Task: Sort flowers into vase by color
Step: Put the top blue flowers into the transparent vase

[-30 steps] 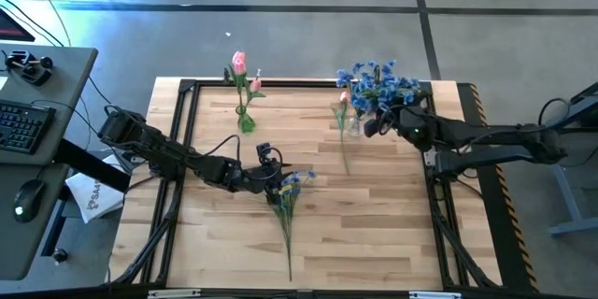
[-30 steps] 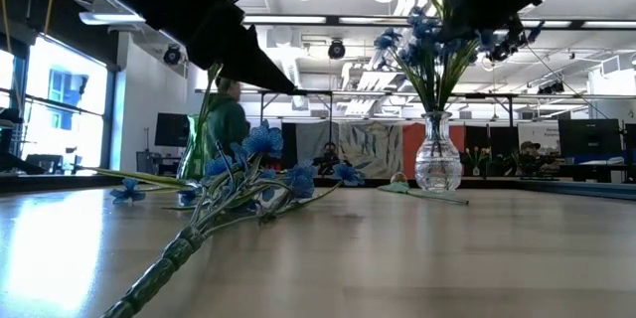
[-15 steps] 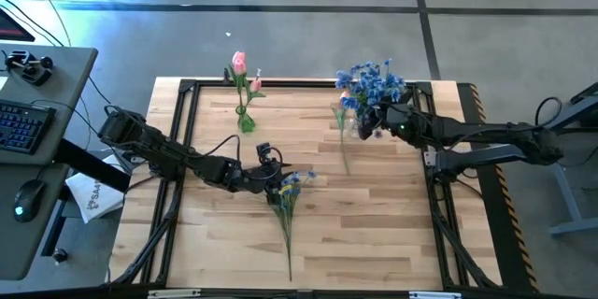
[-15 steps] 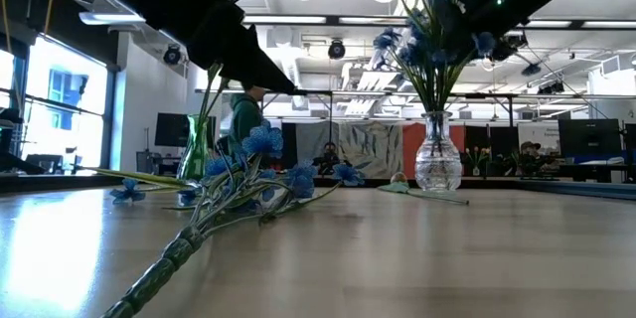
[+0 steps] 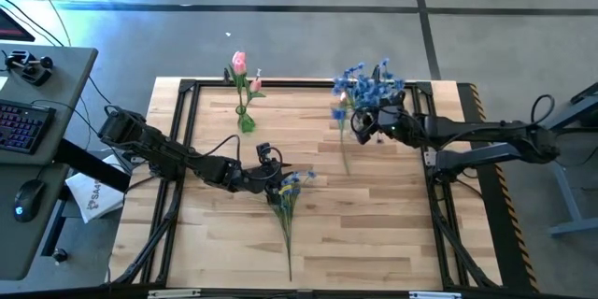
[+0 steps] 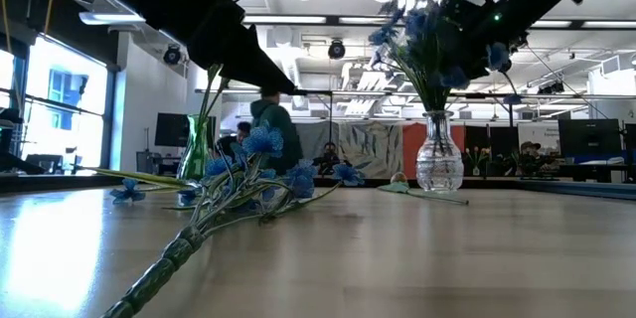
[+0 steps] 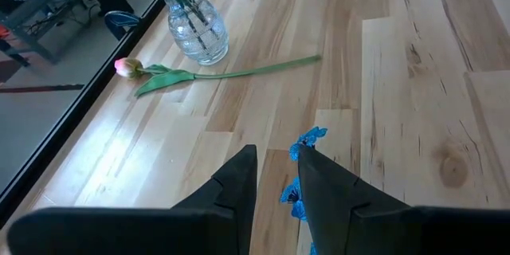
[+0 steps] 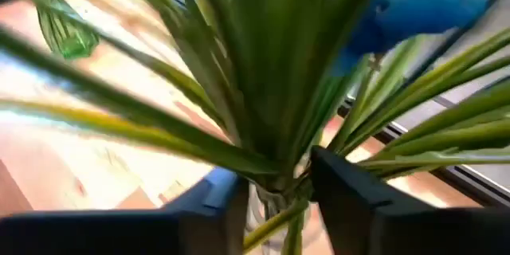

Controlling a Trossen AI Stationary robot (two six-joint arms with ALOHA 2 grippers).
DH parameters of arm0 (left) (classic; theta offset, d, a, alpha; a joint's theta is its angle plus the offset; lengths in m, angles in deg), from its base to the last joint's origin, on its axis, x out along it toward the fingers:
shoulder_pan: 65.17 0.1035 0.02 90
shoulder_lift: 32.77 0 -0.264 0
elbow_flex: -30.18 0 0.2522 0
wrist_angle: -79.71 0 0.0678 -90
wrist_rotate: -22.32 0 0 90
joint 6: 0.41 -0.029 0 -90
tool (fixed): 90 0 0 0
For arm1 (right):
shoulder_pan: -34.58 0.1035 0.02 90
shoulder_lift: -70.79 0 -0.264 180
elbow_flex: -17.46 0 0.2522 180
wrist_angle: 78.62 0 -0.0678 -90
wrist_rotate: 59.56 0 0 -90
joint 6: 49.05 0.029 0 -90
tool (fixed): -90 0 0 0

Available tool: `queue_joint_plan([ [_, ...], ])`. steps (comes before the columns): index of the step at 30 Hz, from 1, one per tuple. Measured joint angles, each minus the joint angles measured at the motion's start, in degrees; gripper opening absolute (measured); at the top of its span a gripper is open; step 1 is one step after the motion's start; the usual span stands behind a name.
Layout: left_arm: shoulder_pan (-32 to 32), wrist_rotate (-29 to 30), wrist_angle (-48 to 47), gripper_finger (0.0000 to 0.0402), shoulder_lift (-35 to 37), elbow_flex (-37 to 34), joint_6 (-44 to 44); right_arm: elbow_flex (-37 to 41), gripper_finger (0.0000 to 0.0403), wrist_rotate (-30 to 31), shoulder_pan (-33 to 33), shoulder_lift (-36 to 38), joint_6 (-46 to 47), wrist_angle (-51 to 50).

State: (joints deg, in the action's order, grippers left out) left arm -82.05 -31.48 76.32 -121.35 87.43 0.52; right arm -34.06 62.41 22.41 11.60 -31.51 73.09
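A bunch of blue flowers [image 5: 366, 84] stands in a clear glass vase [image 6: 435, 154] at the table's far right, tilted toward the left. My right gripper [image 5: 361, 123] is partly open around its stems. A second blue bunch [image 5: 288, 196] lies flat at mid-table, stem toward the near edge. My left gripper [image 5: 277, 179] hovers over its blossoms [image 7: 306, 138], fingers a narrow gap apart. Pink tulips [image 5: 240, 62] stand in a green vase [image 5: 246, 121] at the far left. One pink tulip [image 7: 127, 68] lies on the table beside the clear vase. My right gripper is opening around the blue bunch's green stems [image 8: 271, 127], just above the vase's mouth. It comes slanting down from the table's right, fingers across the stems. The stem ends stay in the vase and the bunch leans left.
A black frame [image 5: 187, 89] runs around the wooden tabletop. Bare wood lies across the near half and between the two vases. Beyond the left edge stand a keyboard and a mouse. A person [image 6: 276, 129] walks in the room behind the table.
My right gripper has moved down and begun to open with the blue bunch's stems between its fingers. The bunch has tipped leftward in the clear vase, its stem ends staying inside. The person in the background has walked to the right.
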Motion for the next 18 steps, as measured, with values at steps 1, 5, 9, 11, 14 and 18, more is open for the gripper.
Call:
queue_joint_plan([
  [1,0.0,0.0,-0.02,0.0083,0.0,0.0,0.0,-0.35,0.014,-0.06,0.02,0.38,0.02,-1.44],
  [5,0.0,0.0,0.0,0.0083,0.0,0.0,0.0,-3.99,0.0208,-1.01,0.03,2.12,0.27,-7.84],
  [9,0.0,0.0,0.22,0.0083,0.0,0.0,0.0,-9.11,0.0247,-1.07,0.63,3.28,0.75,-14.49],
  [11,-0.01,0.0,0.22,0.0083,0.0,0.0,0.0,-11.56,0.0254,-1.21,1.18,3.5,1.4,-16.71],
  [14,0.0,0.02,0.22,0.0083,0.0,0.0,0.13,-14.9,0.0255,-2.28,2.22,3.59,1.52,-19.81],
  [18,-0.01,0.0,0.2,0.0083,0.0,-0.02,0.36,-19.15,0.025,-4.23,3.99,3.59,1.51,-23.15],
])
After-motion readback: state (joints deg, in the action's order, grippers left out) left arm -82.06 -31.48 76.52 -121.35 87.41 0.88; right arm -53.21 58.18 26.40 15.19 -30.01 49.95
